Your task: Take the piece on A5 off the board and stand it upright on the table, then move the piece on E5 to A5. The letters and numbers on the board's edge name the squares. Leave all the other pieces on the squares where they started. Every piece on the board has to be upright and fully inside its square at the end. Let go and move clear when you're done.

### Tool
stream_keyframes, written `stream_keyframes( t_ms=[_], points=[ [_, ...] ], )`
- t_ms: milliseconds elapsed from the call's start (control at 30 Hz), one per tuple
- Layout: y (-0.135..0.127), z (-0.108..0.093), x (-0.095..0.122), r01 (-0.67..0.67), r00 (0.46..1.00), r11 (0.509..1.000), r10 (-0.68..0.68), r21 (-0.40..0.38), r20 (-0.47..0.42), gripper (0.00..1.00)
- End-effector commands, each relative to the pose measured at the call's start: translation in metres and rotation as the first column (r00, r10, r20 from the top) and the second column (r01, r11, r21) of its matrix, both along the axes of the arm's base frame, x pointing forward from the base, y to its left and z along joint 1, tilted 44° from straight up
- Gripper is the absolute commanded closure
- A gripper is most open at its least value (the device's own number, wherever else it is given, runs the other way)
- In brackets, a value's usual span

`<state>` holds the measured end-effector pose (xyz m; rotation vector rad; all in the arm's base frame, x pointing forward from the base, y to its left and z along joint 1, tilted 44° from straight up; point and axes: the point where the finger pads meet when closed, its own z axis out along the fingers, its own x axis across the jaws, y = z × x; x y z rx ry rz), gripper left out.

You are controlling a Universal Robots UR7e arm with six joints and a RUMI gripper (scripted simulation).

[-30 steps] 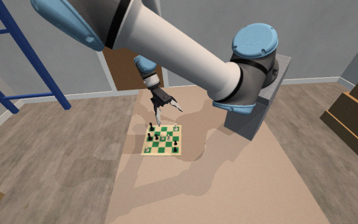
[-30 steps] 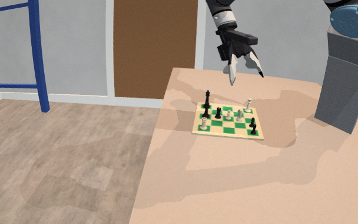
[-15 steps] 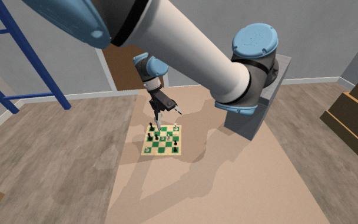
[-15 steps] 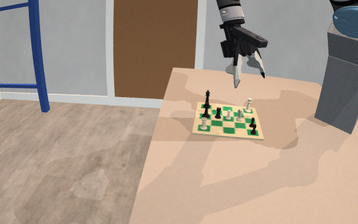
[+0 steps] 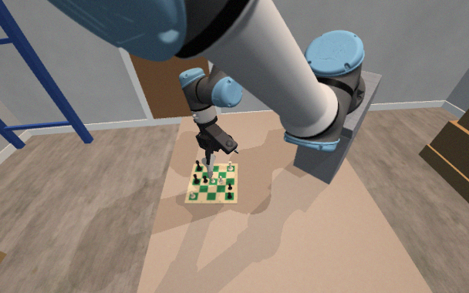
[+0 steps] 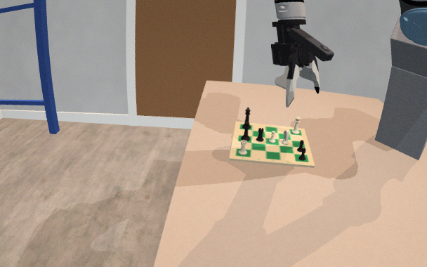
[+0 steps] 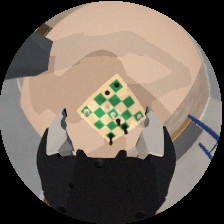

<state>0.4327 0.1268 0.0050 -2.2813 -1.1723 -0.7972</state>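
Note:
A small green and cream chessboard (image 6: 271, 143) lies on the tan table, and it also shows in the top view (image 5: 212, 183) and the wrist view (image 7: 112, 109). Its edge letters are too small to read. A tall black piece (image 6: 247, 117) stands on the far left corner square and a tall white piece (image 6: 297, 125) on the far right corner square. Several other black and white pieces stand upright in the middle rows and at the near corners. My gripper (image 6: 303, 95) is open and empty. It hangs well above the far side of the board, and it also shows in the top view (image 5: 208, 166).
The grey robot pedestal (image 6: 404, 105) stands on the table to the right of the board. The table's left edge (image 6: 182, 158) runs close to the board's left side. A blue frame (image 6: 43, 63) and a brown door (image 6: 184, 56) stand beyond the table.

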Motion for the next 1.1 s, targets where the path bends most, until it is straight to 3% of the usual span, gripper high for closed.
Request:
stream_keyframes(
  t_ms=[0, 467, 1067],
  points=[
    [0.013, 0.015, -0.008, 0.040, 0.995, 0.998, -0.035, -0.056, 0.089, 0.00],
    [0.031, 0.031, -0.022, 0.072, 0.982, 0.993, -0.053, -0.095, 0.184, 0.00],
    [0.032, 0.033, -0.023, 0.078, 0.979, 0.992, -0.057, -0.100, 0.198, 0.00]
  ],
)
